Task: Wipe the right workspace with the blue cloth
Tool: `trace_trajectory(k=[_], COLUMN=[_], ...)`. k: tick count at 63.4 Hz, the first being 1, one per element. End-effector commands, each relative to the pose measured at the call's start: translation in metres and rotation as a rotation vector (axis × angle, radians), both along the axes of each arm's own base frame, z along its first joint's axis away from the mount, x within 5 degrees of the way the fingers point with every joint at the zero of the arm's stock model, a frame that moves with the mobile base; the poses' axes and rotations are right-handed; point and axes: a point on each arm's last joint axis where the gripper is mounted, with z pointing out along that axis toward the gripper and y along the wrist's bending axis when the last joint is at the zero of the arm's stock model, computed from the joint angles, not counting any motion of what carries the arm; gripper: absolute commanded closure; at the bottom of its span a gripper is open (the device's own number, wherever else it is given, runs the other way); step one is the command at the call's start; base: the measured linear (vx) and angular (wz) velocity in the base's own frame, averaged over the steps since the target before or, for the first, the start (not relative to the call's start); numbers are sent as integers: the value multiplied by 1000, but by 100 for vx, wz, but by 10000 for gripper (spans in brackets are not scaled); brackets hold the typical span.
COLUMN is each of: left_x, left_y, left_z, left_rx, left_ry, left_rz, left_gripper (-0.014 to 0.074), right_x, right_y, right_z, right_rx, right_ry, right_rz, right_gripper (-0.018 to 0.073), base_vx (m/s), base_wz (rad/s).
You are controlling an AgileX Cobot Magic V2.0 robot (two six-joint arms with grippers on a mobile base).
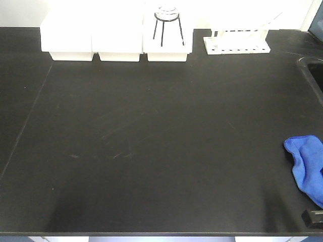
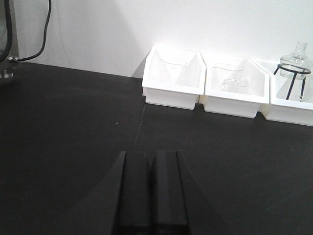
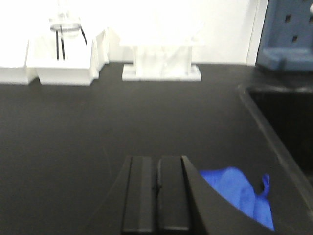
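Observation:
The blue cloth [image 1: 308,164] lies crumpled on the black countertop at the right edge, near the front. It also shows in the right wrist view [image 3: 239,193], just to the right of my right gripper [image 3: 157,159], which is shut and empty above the counter. A black part of that gripper [image 1: 313,218] shows at the lower right corner of the front view, just below the cloth. My left gripper [image 2: 151,154] is shut and empty over bare counter; it does not show in the front view.
Three white bins [image 1: 116,38] stand along the back wall, one holding a glass flask on a black stand [image 1: 167,22]. A white rack [image 1: 237,40] stands at back right. A sink [image 1: 315,70] is sunk into the counter at the right edge.

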Motion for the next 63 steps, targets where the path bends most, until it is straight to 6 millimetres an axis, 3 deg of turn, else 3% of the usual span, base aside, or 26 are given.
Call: trace_trajectory(k=[1, 29, 37, 44, 52, 63], left_x=[0, 0, 0, 0, 0, 0], left_y=[-1, -1, -1, -1, -1, -1], left_z=[-2, -2, -2, -2, -2, -2], left_rx=[-9, -9, -9, -9, -9, -9], left_ry=[-70, -70, -70, -70, -70, -70], left_rz=[-8, -8, -8, -8, -8, -8], left_gripper=[602, 602, 602, 602, 602, 602], right_x=[1, -12, -20, -26, -24, -1], right_y=[0, 1, 0, 0, -1, -8], right_z=[9, 55, 85, 114, 137, 157], right_rx=[7, 20, 15, 2, -13, -230], right_ry=[-160, -631, -684, -617, -374, -142], right_rz=[-2, 9, 7, 0, -10, -80], right_gripper=[567, 567, 567, 566, 565, 564], base_vx=[0, 0, 0, 0, 0, 0], base_wz=[0, 0, 0, 0, 0, 0])
